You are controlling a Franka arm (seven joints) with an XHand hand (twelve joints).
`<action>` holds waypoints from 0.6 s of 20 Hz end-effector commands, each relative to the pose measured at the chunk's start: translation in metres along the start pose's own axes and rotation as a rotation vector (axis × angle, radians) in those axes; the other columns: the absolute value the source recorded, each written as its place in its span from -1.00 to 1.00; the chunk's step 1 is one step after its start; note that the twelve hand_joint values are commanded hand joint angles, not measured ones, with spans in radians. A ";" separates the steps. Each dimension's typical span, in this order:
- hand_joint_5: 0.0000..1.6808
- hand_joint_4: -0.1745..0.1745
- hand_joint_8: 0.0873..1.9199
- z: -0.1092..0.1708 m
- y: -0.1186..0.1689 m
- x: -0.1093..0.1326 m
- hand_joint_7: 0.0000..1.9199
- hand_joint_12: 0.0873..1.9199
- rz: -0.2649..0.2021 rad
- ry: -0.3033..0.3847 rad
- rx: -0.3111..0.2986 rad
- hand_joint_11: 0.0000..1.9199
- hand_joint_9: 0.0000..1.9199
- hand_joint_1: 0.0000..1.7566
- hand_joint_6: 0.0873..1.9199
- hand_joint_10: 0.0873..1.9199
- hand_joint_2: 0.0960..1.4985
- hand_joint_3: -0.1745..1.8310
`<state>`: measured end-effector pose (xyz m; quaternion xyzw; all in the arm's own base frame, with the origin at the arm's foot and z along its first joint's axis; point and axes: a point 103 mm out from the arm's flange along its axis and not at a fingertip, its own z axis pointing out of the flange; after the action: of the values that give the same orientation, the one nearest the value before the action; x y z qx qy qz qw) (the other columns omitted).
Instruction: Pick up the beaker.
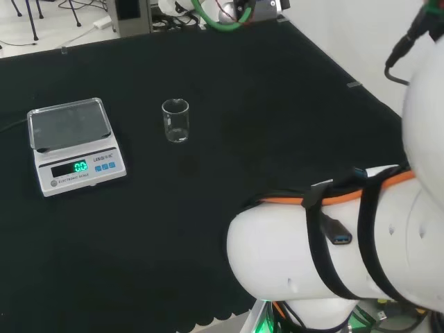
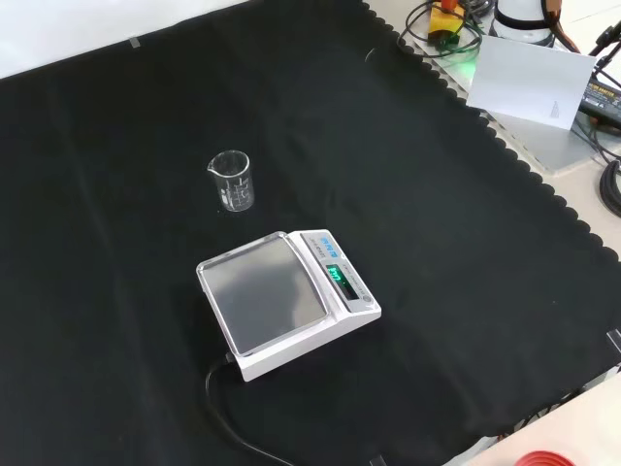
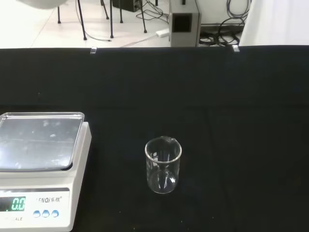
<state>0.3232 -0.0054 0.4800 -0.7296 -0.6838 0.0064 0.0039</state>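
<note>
A small clear glass beaker (image 1: 175,121) stands upright and looks empty on the black cloth. In the head view it is just right of the scale. In the front view the beaker (image 2: 233,181) stands a little beyond the scale's far left corner. The wrist view has the beaker (image 3: 163,164) close ahead, with bare cloth all round it. A blurred white chair seat shows at that picture's edge, well apart from the beaker. Nothing touches the beaker.
A white electronic scale (image 1: 75,146) with a steel pan and a lit green display sits beside the beaker, its cable (image 2: 228,413) trailing off. The arm's white links (image 1: 333,257) bulk at the head view's right. A red ribbed ring (image 2: 553,458) lies off the cloth's near edge.
</note>
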 end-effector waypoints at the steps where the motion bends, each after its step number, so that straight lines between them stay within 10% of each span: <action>1: -0.62 -0.28 -0.25 0.004 0.044 -0.044 -0.54 0.44 -0.027 0.009 0.000 -0.73 -0.50 -0.26 -0.52 -0.17 -0.14 -0.45; 7: -0.67 -0.16 -0.27 0.019 0.071 -0.072 -0.67 0.47 -0.011 -0.003 0.045 -0.77 -0.53 -0.31 -0.68 -0.18 -0.18 -0.53; 12: -0.70 -0.12 -0.28 0.037 0.097 -0.040 -0.73 0.48 -0.013 0.009 0.087 -0.79 -0.56 -0.32 -0.78 -0.18 -0.18 -0.56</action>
<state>0.3849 -0.0632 0.4549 -0.7238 -0.6889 0.0250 0.0314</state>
